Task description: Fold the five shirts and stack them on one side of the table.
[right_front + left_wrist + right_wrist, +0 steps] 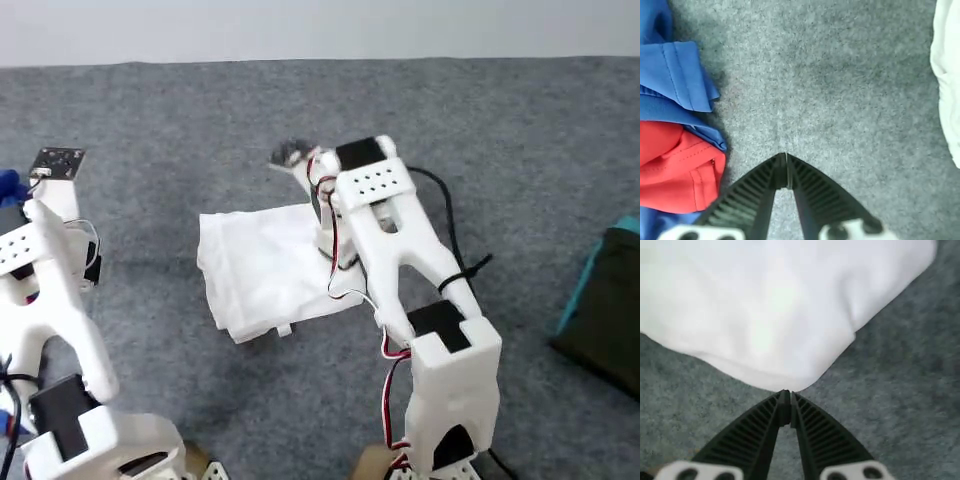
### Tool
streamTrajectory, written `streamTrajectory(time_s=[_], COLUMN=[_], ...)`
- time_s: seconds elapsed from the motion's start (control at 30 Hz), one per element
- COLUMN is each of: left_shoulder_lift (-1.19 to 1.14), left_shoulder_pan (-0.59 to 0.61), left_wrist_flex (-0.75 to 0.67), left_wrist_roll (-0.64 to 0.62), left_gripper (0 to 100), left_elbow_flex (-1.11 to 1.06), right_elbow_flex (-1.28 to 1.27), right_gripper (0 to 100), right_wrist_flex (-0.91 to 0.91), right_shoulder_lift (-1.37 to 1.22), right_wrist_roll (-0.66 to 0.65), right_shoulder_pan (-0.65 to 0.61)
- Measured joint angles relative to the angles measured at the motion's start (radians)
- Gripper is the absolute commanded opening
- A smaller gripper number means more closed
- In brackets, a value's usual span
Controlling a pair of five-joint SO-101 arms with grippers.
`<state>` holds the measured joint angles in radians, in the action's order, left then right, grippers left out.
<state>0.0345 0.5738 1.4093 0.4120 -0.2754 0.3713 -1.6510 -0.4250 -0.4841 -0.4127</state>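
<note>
A folded white shirt [265, 265] lies in the middle of the grey table. My right gripper [785, 396] is shut, its tips at the very edge of the white shirt [780, 305]; no cloth shows between the fingers. In the high view the right arm [390, 230] hangs over the shirt's right edge. My left gripper [786, 160] is shut and empty above bare grey felt, beside a blue shirt [675, 75] and a red shirt [675, 165]. The white shirt's edge [947, 75] lies a little way off from it.
A dark shirt on a teal one [605, 300] lies at the table's right edge. A bit of blue cloth [8, 185] shows at the left edge behind the left arm [40, 270]. Grey felt [200, 130] stretches across the back of the table.
</note>
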Motion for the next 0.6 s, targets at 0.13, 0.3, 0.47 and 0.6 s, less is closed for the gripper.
streamTrajectory(time_s=[0.13,0.3,0.47,0.6], left_shoulder_lift=[0.000,0.000,0.000,0.000], left_shoulder_pan=[0.000,0.000,0.000,0.000], left_wrist_flex=[0.000,0.000,0.000,0.000], left_wrist_roll=[0.000,0.000,0.000,0.000], left_gripper=[1,1,1,1], left_elbow_flex=[0.000,0.000,0.000,0.000], right_elbow_flex=[0.008,0.008,0.008,0.008], right_gripper=[0.9,0.9,0.9,0.9], right_wrist_flex=[0.044,0.049,0.028,0.009], right_shoulder_lift=[-0.021,-0.181,-0.239,-0.206], right_wrist_roll=[0.000,0.008,0.035,0.035], right_shoulder_pan=[0.000,-0.003,-0.025,-0.037])
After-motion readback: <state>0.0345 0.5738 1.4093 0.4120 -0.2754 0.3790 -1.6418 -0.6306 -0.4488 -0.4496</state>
